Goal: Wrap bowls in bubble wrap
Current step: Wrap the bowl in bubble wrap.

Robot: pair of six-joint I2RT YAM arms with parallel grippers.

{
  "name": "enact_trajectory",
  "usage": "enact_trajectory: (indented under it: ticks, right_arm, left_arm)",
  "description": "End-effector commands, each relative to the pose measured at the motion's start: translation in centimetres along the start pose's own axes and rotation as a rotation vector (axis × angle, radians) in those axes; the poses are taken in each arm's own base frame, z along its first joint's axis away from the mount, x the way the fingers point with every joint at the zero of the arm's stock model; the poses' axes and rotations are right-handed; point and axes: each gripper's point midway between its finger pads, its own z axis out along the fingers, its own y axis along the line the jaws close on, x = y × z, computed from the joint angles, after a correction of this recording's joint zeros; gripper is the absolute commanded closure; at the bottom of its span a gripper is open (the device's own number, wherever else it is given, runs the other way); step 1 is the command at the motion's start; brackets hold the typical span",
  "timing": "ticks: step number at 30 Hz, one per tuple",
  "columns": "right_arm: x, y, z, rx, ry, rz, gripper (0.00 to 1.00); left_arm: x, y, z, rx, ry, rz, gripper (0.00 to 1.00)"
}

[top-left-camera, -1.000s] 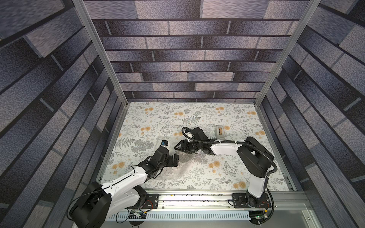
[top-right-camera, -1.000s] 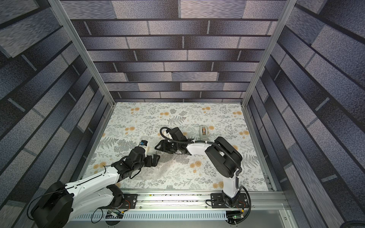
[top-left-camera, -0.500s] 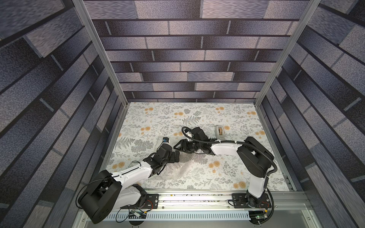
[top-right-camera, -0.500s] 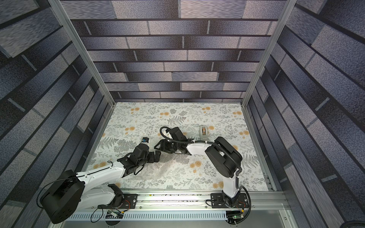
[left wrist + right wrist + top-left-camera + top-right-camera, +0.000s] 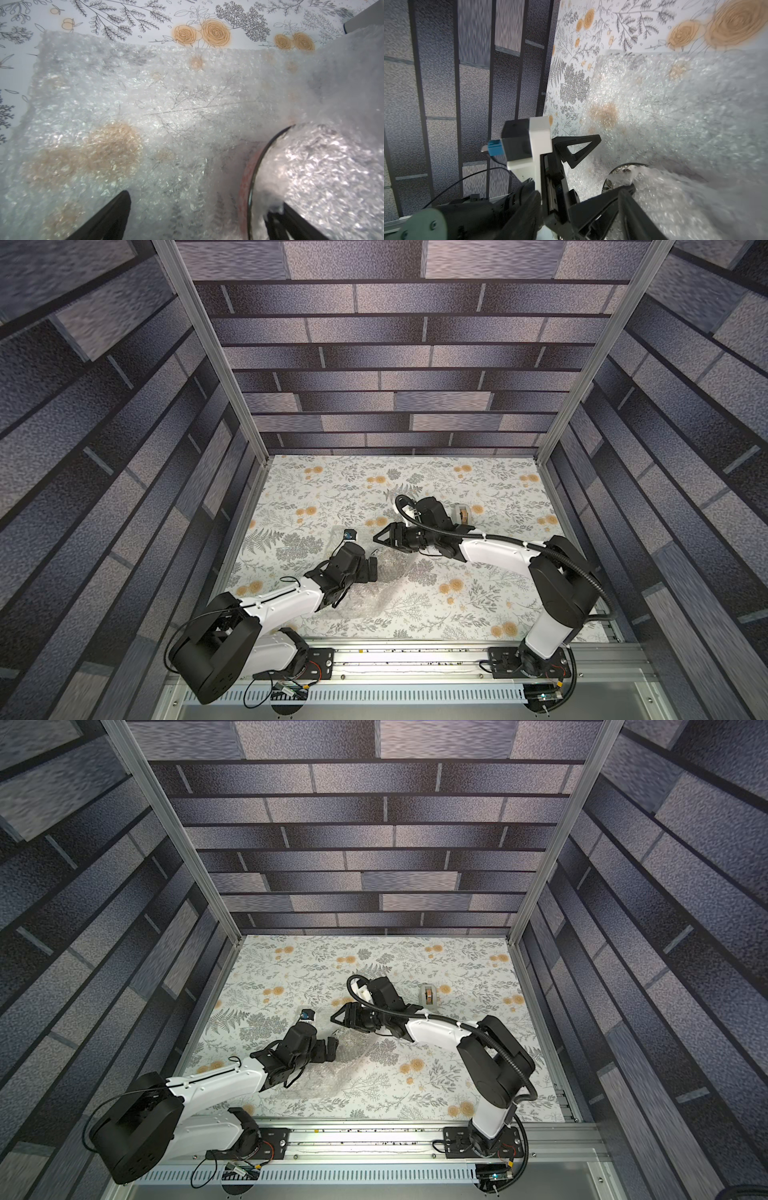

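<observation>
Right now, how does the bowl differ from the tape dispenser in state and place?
The bowl is mostly hidden under a fold of bubble wrap; the tape dispenser stands bare on the tablecloth. The bowl's dark rim shows between the fingers of the open left gripper; the tape dispenser is far from it, beyond the right arm. Both sit over the same tablecloth.

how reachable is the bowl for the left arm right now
Probably yes. The left gripper hangs open right by the bowl, whose rim shows between the jaws; only the bubble wrap draped over the bowl seems to lie in the way.
</observation>
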Motion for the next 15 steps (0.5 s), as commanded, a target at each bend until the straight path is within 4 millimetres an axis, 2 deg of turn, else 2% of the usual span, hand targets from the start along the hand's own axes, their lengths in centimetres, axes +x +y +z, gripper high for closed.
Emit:
enact_trajectory:
  ticks: [1,5,8,12,15]
  right_arm:
    - [-1.1,-2.5,-3.6,0.123,-0.034,-0.033,0.38]
    - [-1.9,-7.6,-7.1,0.286,-0.054,0.001,0.38]
    - [-1.6,-10.7,-8.6,0.33,-0.068,0.054,0.38]
    - [-1.0,-13.0,-9.3,0.365,-0.08,0.08,0.34]
    - [-1.4,-14.3,-9.2,0.39,-0.106,0.076,0.2]
  left_arm:
    - [-1.0,-0.1,-0.6,-0.011,-0.024,0.02,0.0]
    - [-1.0,-0.2,-0.5,-0.007,-0.023,0.023,0.0]
    - [-1.0,-0.2,-0.4,-0.007,-0.021,0.024,0.0]
    - [-1.1,-0.3,-0.3,-0.003,-0.024,0.024,0.0]
    - [-0.9,-0.4,-0.1,0.002,-0.018,0.024,0.0]
